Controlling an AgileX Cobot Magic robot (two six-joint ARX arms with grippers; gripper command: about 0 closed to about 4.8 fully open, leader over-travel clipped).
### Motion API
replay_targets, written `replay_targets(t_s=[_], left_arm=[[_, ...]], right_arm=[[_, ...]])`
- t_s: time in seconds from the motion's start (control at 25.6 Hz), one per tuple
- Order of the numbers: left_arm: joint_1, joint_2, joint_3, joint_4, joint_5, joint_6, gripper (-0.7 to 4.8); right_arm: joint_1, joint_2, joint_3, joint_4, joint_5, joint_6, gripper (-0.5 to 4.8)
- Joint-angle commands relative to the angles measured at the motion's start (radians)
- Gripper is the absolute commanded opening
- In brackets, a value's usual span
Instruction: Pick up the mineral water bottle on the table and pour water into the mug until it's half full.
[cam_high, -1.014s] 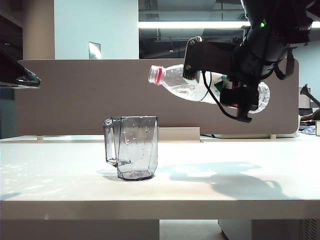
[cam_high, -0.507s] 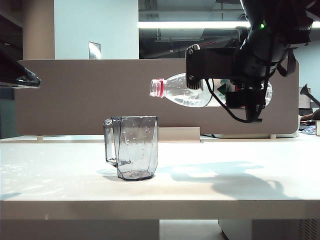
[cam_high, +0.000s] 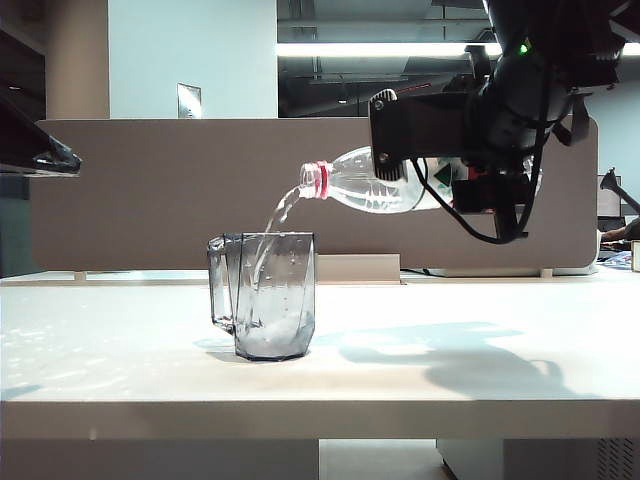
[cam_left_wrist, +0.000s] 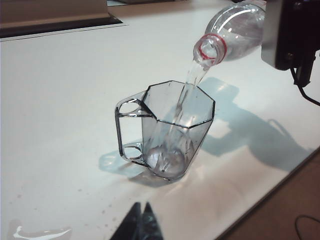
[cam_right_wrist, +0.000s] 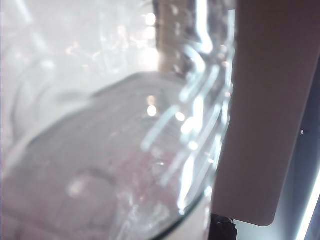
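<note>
right gripper (cam_high: 440, 150) clamped the mineral water bottle (cam_high: 385, 185) tipped above the mug (cam_high: 265, 295) mid-tabletop | water (cam_high: 280, 215) streaming in, barely a puddle | risk: overtilt overshoots half, or splashes the table (cam_high: 450, 370) | left gripper (cam_left_wrist: 141, 216) fingers together, near front edge

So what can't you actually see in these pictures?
- Right gripper fingertips: hidden by its own black housing in the exterior view.
- Bottle label: mostly behind that gripper.
- Right wrist view: mostly blurred bottle plastic, too close.
- Left gripper: cut off by the picture edge, only dark tips.
- Mug water level: unclear amid splashing.
</note>
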Motion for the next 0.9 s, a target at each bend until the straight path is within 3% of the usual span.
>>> replay_targets(t_s=[0.04,0.9], left_arm=[[-0.002,-0.002,0.003,0.006,0.0,-0.003,-0.05],[-0.002,-0.002,0.003,0.006,0.0,-0.003,-0.05]], right_arm=[[0.002,-0.011,0.011,0.061,0.006,0.004,2.64],[0.001,-0.011,0.011,0.132,0.014,-0.04,2.64]])
